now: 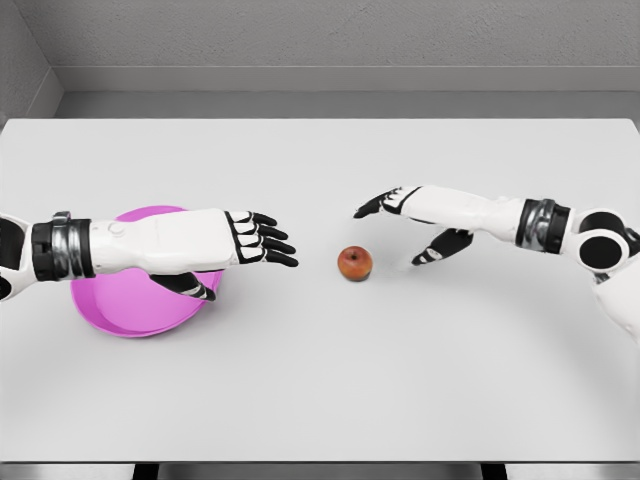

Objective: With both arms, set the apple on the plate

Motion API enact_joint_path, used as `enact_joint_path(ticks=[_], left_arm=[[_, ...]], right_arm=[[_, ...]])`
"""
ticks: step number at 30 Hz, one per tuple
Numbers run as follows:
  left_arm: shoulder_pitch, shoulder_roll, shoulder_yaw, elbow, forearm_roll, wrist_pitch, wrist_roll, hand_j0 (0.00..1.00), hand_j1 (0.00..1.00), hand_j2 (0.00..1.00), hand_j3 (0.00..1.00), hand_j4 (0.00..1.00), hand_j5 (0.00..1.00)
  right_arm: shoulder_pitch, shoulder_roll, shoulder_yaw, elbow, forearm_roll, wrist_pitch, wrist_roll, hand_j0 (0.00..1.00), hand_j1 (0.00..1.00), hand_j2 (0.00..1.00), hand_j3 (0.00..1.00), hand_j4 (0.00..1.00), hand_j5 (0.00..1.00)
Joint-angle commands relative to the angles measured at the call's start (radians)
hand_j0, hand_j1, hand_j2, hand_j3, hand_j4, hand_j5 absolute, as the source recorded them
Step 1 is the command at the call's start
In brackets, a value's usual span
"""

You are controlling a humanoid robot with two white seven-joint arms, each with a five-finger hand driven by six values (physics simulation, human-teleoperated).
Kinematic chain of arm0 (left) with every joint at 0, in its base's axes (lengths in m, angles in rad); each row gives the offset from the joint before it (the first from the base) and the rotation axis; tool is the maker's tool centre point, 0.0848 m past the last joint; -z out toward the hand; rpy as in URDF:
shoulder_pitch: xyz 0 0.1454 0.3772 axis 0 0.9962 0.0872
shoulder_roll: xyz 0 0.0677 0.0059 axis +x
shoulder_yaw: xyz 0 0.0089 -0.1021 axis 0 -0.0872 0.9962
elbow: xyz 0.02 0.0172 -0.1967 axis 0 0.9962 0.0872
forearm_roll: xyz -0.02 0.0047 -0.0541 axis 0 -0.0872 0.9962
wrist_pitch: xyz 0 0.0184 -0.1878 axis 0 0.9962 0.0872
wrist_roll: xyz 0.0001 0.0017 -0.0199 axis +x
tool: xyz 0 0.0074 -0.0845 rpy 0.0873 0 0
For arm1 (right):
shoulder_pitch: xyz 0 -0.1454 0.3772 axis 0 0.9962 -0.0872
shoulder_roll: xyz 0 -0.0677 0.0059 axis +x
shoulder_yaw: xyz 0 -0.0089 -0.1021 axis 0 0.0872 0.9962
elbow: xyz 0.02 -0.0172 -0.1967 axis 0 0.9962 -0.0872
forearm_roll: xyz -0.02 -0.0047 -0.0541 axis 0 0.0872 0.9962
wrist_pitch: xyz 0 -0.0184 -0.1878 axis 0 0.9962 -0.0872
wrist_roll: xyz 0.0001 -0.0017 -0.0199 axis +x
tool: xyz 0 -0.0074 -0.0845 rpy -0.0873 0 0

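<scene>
Head view: apple (355, 263) sits mid-table (320, 400), apart from both hands' fingers (270, 245).

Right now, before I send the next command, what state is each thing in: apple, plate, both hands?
apple: resting on the table, between the two hands, not held, off the plate.
plate: pink, holding nothing, partly covered by the left arm.
left hand: open, fingers extended toward the apple, not touching it.
right hand: open, fingers spread, just right of the apple, no contact.
</scene>
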Motion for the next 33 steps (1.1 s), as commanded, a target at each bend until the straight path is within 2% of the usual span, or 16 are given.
enact_joint_path(ticks=[1,2,3,5,7,8,11,14,21,25,30,31,33], left_arm=[[-0.002,-0.026,-0.001,0.002,0.007,0.002,-0.001,1.00,1.00,1.00,1.00,1.00,1.00],[-0.003,-0.028,-0.003,0.002,0.007,0.002,-0.001,1.00,1.00,1.00,1.00,1.00,1.00],[-0.003,-0.031,-0.005,0.002,0.007,0.002,-0.001,1.00,1.00,1.00,1.00,1.00,1.00],[-0.026,-0.053,-0.005,0.005,0.006,0.002,-0.006,1.00,1.00,1.00,1.00,1.00,1.00],[-0.117,-0.175,-0.031,0.054,0.007,0.002,-0.096,1.00,1.00,1.00,1.00,1.00,1.00],[-0.141,-0.240,-0.038,0.101,0.006,0.002,-0.151,1.00,1.00,1.00,1.00,1.00,1.00],[-0.175,-0.335,-0.041,0.177,0.004,0.002,-0.187,1.00,1.00,1.00,1.00,1.00,1.00],[-0.176,-0.370,-0.041,0.198,-0.037,0.002,-0.196,1.00,1.00,1.00,1.00,1.00,1.00],[-0.190,-0.419,-0.041,0.201,-0.051,0.002,-0.196,1.00,1.00,1.00,1.00,1.00,1.00],[-0.192,-0.479,-0.043,0.302,-0.114,0.002,-0.196,1.00,1.00,1.00,1.00,1.00,1.00],[-0.190,-0.482,-0.071,0.316,-0.126,0.002,-0.196,1.00,1.00,1.00,1.00,1.00,1.00],[-0.189,-0.484,-0.077,0.318,-0.157,0.002,-0.196,1.00,1.00,1.00,1.00,1.00,1.00],[-0.187,-0.496,-0.095,0.351,-0.166,0.002,-0.196,1.00,1.00,1.00,1.00,1.00,1.00]], right_arm=[[0.015,-0.040,-0.264,0.038,-0.026,0.005,-0.001,1.00,1.00,1.00,1.00,1.00,1.00],[0.038,-0.047,-0.312,0.036,-0.030,0.005,-0.001,1.00,1.00,1.00,1.00,1.00,1.00],[0.052,-0.076,-0.324,0.038,-0.030,0.005,-0.001,1.00,1.00,1.00,1.00,1.00,1.00],[0.054,-0.085,-0.324,0.035,-0.034,0.005,-0.001,1.00,1.00,1.00,1.00,1.00,1.00],[0.049,-0.083,-0.318,0.027,-0.034,0.005,-0.001,1.00,1.00,1.00,1.00,1.00,1.00],[0.048,-0.087,-0.316,0.025,-0.033,0.005,-0.001,1.00,1.00,1.00,1.00,1.00,1.00],[0.040,-0.113,-0.316,0.025,-0.033,0.005,-0.001,1.00,1.00,1.00,1.00,1.00,1.00],[0.037,-0.113,-0.309,0.021,-0.033,0.005,-0.001,1.00,1.00,1.00,1.00,1.00,1.00],[0.040,-0.113,-0.307,0.012,-0.031,0.005,-0.001,1.00,1.00,1.00,1.00,1.00,1.00],[0.041,-0.120,-0.307,0.004,-0.030,0.005,-0.001,1.00,1.00,1.00,1.00,1.00,1.00],[0.038,-0.140,-0.307,0.004,-0.030,0.005,-0.001,1.00,1.00,1.00,1.00,1.00,1.00],[0.037,-0.140,-0.306,0.004,-0.030,0.005,-0.001,1.00,1.00,1.00,1.00,1.00,1.00],[0.040,-0.140,-0.306,0.004,-0.028,0.005,-0.001,1.00,1.00,1.00,1.00,1.00,1.00]])
